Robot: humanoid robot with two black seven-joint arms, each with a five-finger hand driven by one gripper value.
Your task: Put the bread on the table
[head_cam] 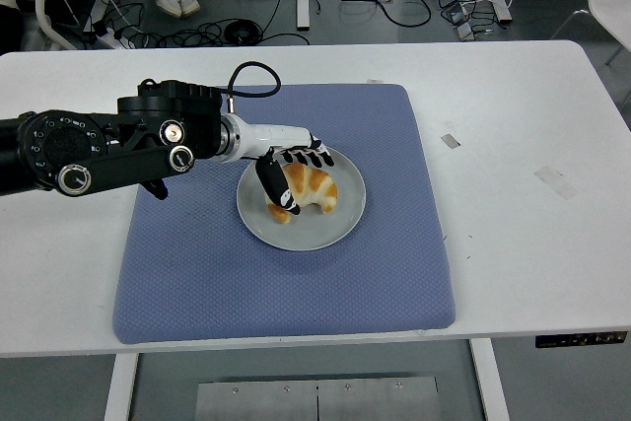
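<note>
Head view shows the left hand (289, 173) curled over the bread (306, 190) on the plate (340, 225), apparently gripping its left end. Light, soft and crumbly, the croissant wants gentle pressure across its thick middle.

Bread (314, 187) on plate (335, 227), mid-mat (197, 273).

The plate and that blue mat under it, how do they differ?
The plate is round, pale grey and smooth; the mat is squarish, blue and textured. The plate is far smaller and lies on the mat, which lies on the table. The plate carries the bread, where the left hand is closing. Both lie flat.
</note>
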